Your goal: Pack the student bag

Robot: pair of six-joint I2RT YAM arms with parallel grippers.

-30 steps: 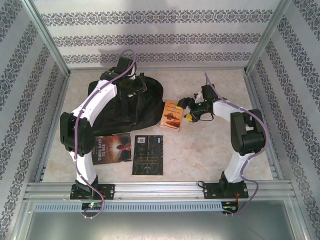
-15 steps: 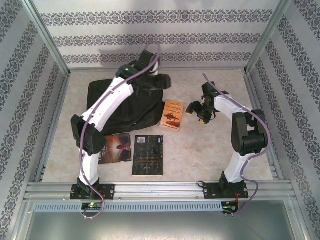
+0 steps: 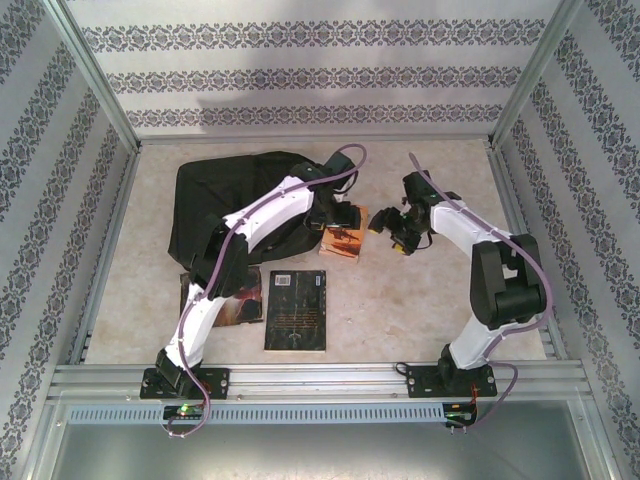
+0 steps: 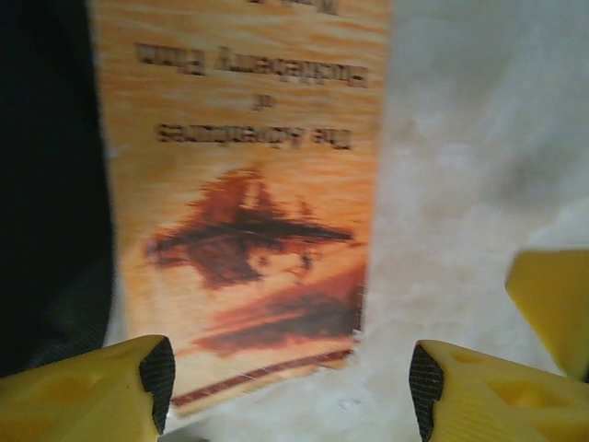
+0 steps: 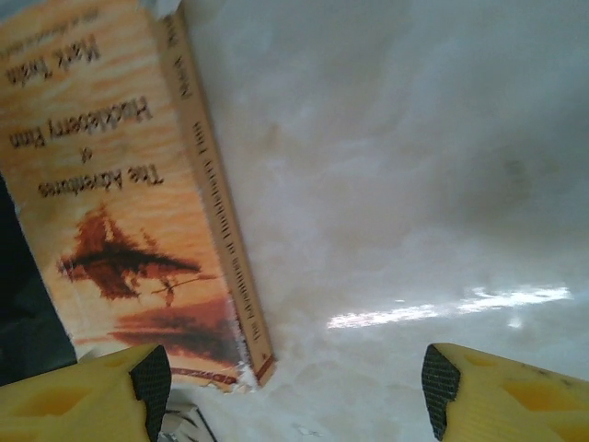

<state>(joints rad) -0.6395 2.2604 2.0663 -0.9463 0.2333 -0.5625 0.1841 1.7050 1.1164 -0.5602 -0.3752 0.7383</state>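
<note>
Bag (image 3: 215, 197), black and slumped, lies at the back left of the table (image 3: 430, 310), its right edge just beside an orange book (image 3: 346, 241). Near the bag's front edge a dark book (image 3: 246, 300) lies flat, partly under the left arm, and just right of it lies a black book (image 3: 296, 310). The left arm reaches across the bag, and the left gripper (image 3: 340, 215) hovers over the orange book's far end. In the left wrist view its yellow fingers (image 4: 92, 394) stand spread, one by the book's corner next to the bag, the other over bare table, pinching nothing. The orange book lies flat, cover up, titled The Adventures of Huckleberry Finn. The right gripper (image 3: 388, 236) hangs just beside the book's right edge, its jaws spread wide, holding nothing.
</note>
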